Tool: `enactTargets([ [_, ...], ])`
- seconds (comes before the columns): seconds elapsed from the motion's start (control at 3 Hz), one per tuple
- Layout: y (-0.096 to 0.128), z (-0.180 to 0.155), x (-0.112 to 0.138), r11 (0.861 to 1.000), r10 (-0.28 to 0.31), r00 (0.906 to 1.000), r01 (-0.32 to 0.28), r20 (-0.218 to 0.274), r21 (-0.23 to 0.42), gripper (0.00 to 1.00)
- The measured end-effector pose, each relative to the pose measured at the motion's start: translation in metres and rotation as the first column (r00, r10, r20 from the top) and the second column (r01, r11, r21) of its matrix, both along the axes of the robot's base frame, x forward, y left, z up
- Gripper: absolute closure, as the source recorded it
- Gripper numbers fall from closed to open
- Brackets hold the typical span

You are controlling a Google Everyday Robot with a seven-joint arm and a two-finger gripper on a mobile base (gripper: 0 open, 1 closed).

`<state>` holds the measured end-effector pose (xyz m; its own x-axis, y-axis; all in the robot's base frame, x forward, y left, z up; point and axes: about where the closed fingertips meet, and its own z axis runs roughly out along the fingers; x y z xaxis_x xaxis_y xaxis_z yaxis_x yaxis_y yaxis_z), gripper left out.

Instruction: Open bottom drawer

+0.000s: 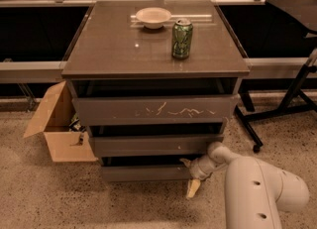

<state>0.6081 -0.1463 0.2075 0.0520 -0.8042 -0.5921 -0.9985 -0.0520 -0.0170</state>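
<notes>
The bottom drawer is the narrowest grey-brown front, plain, lowest in the cabinet, with a dark gap above it. My gripper is at its right end, low near the floor; one pale finger points down in front of the drawer's right edge and another finger reaches toward the gap above the front. My white arm comes in from the lower right.
Above it are the mid-width drawer and the widest scratched drawer. A green can and a white bowl stand on the cabinet top. An open cardboard box sits on the floor to the left. A black stand leg is to the right.
</notes>
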Motion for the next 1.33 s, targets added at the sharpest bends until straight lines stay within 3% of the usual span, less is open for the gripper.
enactTargets([
  [0.33,0.001,-0.016,0.007,1.0,-0.012,0.9998,0.012,-0.017,0.01,0.14],
  [0.67,0.001,-0.022,0.007,1.0,-0.012,0.9996,0.012,-0.026,0.021,0.38],
  [1.0,-0.003,-0.01,0.004,0.999,-0.015,0.9999,0.015,0.007,0.039,0.62],
  [1.33,-0.003,-0.01,0.005,0.999,-0.015,0.9999,0.015,0.007,0.039,0.84],
])
